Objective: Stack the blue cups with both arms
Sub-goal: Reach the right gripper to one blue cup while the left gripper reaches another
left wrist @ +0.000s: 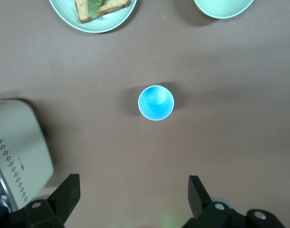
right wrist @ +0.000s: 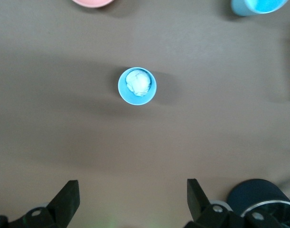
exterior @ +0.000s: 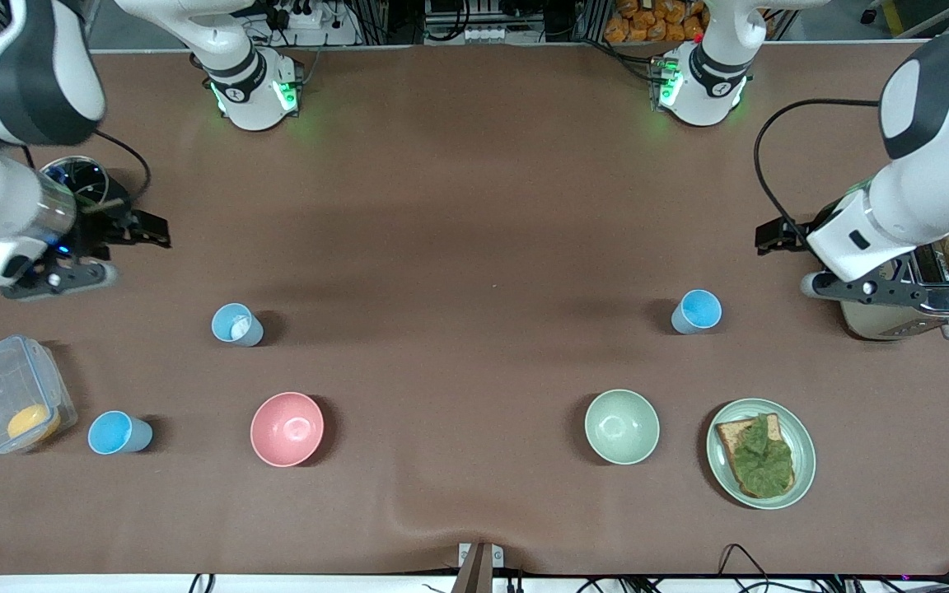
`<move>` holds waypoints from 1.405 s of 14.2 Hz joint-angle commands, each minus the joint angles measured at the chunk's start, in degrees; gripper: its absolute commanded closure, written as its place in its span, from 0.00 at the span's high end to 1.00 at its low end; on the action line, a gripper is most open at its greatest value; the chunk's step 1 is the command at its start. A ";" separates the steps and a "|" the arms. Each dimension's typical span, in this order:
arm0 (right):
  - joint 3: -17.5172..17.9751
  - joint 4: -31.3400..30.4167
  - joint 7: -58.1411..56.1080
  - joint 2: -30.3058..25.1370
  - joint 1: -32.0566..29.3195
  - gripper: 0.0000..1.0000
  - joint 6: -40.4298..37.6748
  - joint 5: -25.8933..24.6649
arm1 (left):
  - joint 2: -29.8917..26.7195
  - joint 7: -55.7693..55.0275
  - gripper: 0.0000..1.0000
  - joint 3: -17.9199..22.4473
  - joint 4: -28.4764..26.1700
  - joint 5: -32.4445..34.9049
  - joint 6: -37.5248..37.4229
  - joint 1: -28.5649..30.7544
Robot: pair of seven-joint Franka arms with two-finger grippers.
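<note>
Both grippers stood wide open and empty. The left gripper (left wrist: 130,199) hung above bare table, a sky-blue cup (left wrist: 156,102) ahead of its fingers. The right gripper (right wrist: 130,202) likewise faced the paler cup (right wrist: 137,85). Risk: an off-centre descent could tip either light tumbler, or the left arm could strike the toaster (left wrist: 16,147) alongside.

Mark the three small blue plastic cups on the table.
Pale blue plastic cup, whitish inside (exterior: 236,324), front view, inner floor.
Bright sky-blue plastic cup beside the clear box (exterior: 112,433), front view, mouth.
Sky-blue plastic cup near the toaster (left wrist: 155,102), left wrist view, inside.
</note>
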 commanded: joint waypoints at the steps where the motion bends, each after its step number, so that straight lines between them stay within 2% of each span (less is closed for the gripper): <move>1: -0.55 -2.09 3.21 3.75 1.26 1.00 5.89 0.35 | -1.50 1.30 1.00 -0.96 -6.39 -0.72 6.22 0.09; 4: -0.63 -7.19 8.49 7.25 4.94 1.00 18.63 0.26 | -2.20 1.30 1.00 -1.41 -13.86 -0.29 15.01 0.18; 7: -0.63 -12.73 14.80 11.12 6.96 1.00 33.12 0.09 | -0.71 1.30 1.00 -1.41 -18.70 -0.11 21.78 0.44; 8: -0.72 -13.18 15.52 12.53 7.93 1.00 35.69 -0.26 | 0.08 1.30 1.00 -1.41 -20.19 -0.02 24.50 0.70; 11: -0.81 -13.27 15.61 15.52 7.77 1.00 37.48 -0.79 | 5.52 1.30 1.00 -1.32 -21.00 0.15 30.05 0.79; 16: -0.90 -13.18 16.23 21.24 7.42 1.00 38.71 -0.79 | 10.97 1.30 1.00 -1.32 -20.56 0.15 34.36 0.97; 17: -0.90 -13.09 16.14 21.16 7.59 0.84 38.62 -0.79 | 11.33 1.82 1.00 -1.32 -20.47 0.24 34.64 1.06; 18: -0.90 -13.01 16.23 21.16 8.02 0.47 38.27 -0.79 | 11.42 2.70 1.00 -1.32 -20.47 0.16 34.73 1.41; 19: -0.90 -12.83 16.23 21.16 7.94 0.22 38.18 -0.79 | 11.51 2.97 1.00 -1.32 -20.47 0.24 34.90 1.85; 20: -0.90 -12.39 16.14 21.16 7.68 0.05 38.01 -0.79 | 12.03 3.06 1.00 -1.32 -20.39 0.16 35.42 2.02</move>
